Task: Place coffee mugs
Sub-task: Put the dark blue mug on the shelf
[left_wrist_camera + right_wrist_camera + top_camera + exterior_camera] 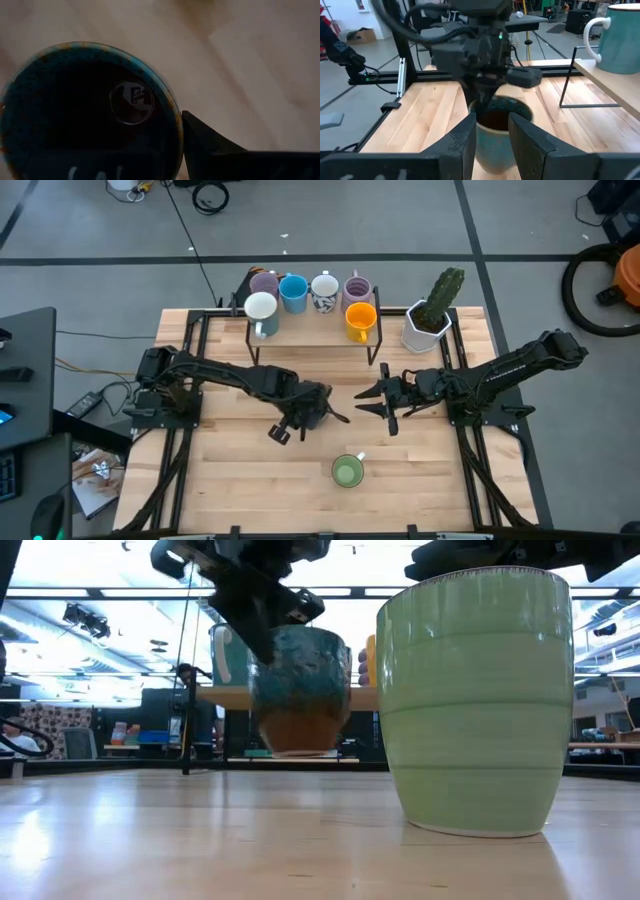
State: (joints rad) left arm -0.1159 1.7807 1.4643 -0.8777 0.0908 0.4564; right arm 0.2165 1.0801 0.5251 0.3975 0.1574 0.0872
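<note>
The left end effector (308, 412) sits near the centre of the wooden surface (230, 480), clamped on the rim of a dark brown mug (300, 690) with a teal mottled glaze: one finger (210, 142) is outside the wall, the other inside. In the low view this mug hangs clear of the surface.

The right end effector (385, 400) is at three o'clock from that mug, just beside it, pointing at it with its fingers (462, 137) a little apart and nothing between them.

A green mug (347, 471) stands upright at about five o'clock from the held one, alone toward the front edge.

On the raised shelf (310, 330) at twelve o'clock stand six mugs: a lilac mug (264, 281), a blue mug (293, 292), a patterned white mug (324, 291) and a second lilac mug (357, 287) behind, a teal mug with a white handle (261, 312) and an orange mug (360, 319) in front.

A white pot with a cactus (430, 315) stands at the shelf's right end.
</note>
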